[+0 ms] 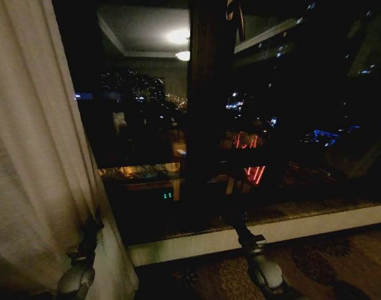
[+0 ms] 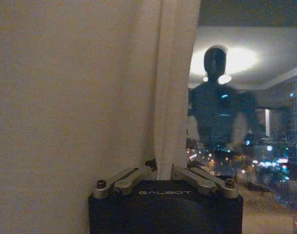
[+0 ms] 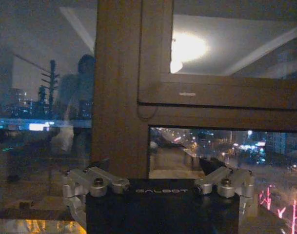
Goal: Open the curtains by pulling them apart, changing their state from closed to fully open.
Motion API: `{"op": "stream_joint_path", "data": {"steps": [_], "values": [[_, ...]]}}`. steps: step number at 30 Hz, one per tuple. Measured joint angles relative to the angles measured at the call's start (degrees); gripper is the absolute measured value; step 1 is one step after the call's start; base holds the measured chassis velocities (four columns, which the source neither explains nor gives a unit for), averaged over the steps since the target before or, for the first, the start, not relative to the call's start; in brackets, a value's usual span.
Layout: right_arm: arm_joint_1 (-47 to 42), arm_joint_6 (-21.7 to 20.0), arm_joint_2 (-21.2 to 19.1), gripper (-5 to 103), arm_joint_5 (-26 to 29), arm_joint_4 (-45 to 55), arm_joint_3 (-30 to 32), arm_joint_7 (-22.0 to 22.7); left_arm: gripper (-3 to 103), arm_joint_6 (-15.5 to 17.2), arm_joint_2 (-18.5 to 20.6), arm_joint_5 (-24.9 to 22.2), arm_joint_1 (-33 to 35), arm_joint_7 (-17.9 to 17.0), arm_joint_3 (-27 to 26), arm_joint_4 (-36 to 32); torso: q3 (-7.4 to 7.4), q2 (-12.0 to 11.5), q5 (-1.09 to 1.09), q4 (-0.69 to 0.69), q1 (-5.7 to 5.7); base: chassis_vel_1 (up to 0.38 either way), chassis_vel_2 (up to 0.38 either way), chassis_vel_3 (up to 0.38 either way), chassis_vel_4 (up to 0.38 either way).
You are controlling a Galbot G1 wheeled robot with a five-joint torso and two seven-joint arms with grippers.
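Night city lights and a reflected ceiling lamp fill the dark window glass [image 1: 146, 119] ahead of me, with a thick brown window frame post [image 1: 206, 106] down the middle and a pale sill [image 1: 315, 226] above patterned carpet. My left gripper [image 1: 90, 234] sits low at the left end of the sill, its claw pinched together on the trailing edge of the sheer cream-white pleated curtain [image 1: 34, 156], which is bunched against the left side of the window. My right gripper [image 1: 237, 222] is raised in front of the post near the sill's middle, claw spread apart and empty.

My worry is the thin fold slipping out if I drag sideways too fast, since the pinch holds so little cloth; I also judge the fabric could spring back once released.

From the left wrist view I see the fold [image 2: 164, 161] running straight between the closed fingers [image 2: 138, 174], which the head view leaves murky. From the right wrist view the spread fingers [image 3: 97, 181] face bare frame, no cloth.
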Motion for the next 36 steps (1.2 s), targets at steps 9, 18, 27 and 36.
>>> {"op": "stream_joint_path", "data": {"steps": [9, 18, 27, 36], "values": [[0.0, 0.0, 0.0, 100, 0.0, 0.0, 0.0, 0.0, 0, -0.56, 0.35, 0.02, -0.49, 0.07, -0.2, 1.3, 0.0, 0.0, 0.02, -0.01, 0.0, 0.205, 0.198, -0.19, -0.21], [0.0, 0.0, 0.02, 100, 0.0, 0.01, -0.02, -0.01, 0, -0.98, 0.61, -0.04, -0.59, 0.08, -0.67, 2.15, -0.01, 0.01, -0.04, 0.03, 0.0, 0.183, 0.222, -0.188, -0.221], [0.0, 0.0, -0.01, 100, 0.0, -0.01, 0.0, 0.0, 0, -0.63, 0.52, -0.09, -0.82, 0.0, -0.51, 2.27, 0.01, -0.01, 0.0, -0.01, 0.0, -0.016, -0.029, 0.013, 0.028], [0.0, 0.0, 0.0, 100, 0.0, 0.0, 0.0, 0.0, 0, -0.64, 0.46, -0.07, -0.46, -0.05, -0.91, 1.93, 0.0, 0.0, -0.01, 0.01, 0.0, 0.036, 0.039, -0.028, -0.038]]}}
